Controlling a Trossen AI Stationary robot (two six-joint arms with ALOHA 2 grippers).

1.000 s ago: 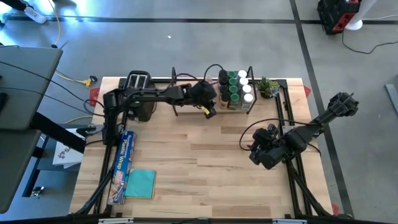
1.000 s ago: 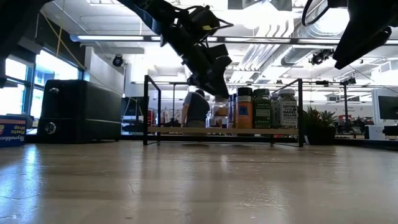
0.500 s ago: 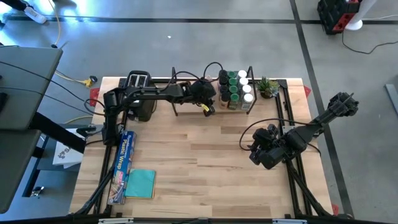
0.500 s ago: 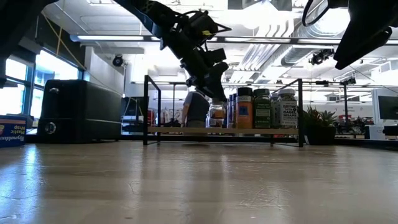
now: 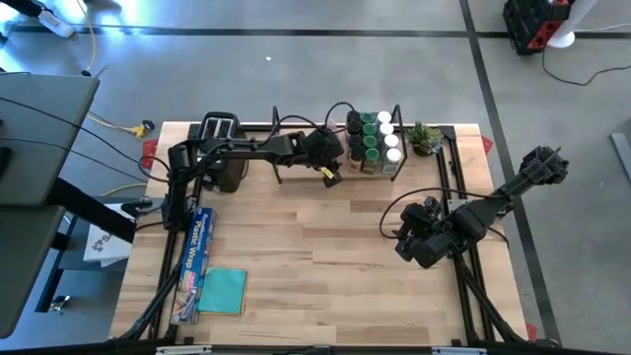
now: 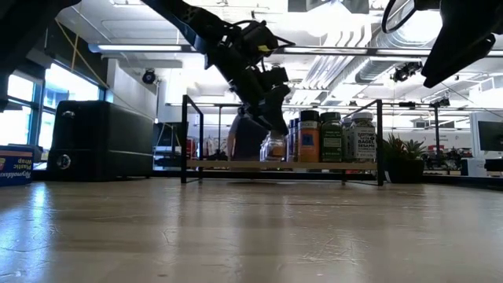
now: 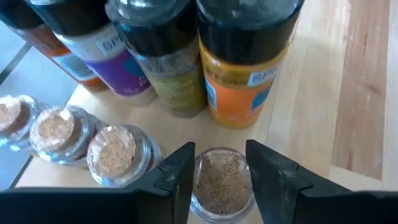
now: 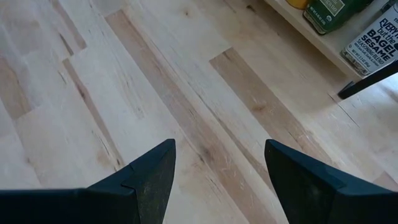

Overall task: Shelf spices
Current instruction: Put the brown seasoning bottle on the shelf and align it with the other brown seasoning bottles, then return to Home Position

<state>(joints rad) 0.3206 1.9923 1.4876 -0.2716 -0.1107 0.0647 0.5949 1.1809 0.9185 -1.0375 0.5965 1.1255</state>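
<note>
The shelf (image 5: 296,170) stands at the table's far edge, a light board (image 6: 228,165) between black wire ends. Several spices (image 5: 373,143) fill its right half: dark-lidded jars (image 7: 239,81) and cork-topped glass ones (image 7: 59,127). My left gripper (image 5: 335,166) is at the shelf, left of those rows, letting go of a small clear glass jar (image 6: 273,148) of brown spice. My right gripper (image 5: 406,233) hangs open over the table's right part, with only bare wood between its fingers (image 8: 217,174). My left gripper (image 7: 221,180) is opening around the small glass jar near the top (image 7: 198,186), one finger on each side. The fingers slant down from the table's left and near side. The jar stands upright with its base on the shelf board (image 6: 273,160).
A black toaster (image 5: 222,148) stands left of the shelf and a small potted plant (image 5: 426,138) right of it. A plastic wrap box (image 5: 197,261) and a teal cloth (image 5: 223,291) lie near the left front. A person (image 6: 247,140) shows behind the shelf.
My left gripper has come down toward the shelf board with the glass jar and is letting go of it. The jar, held above the board a second ago, now stands on it just left of the rows of spices.
</note>
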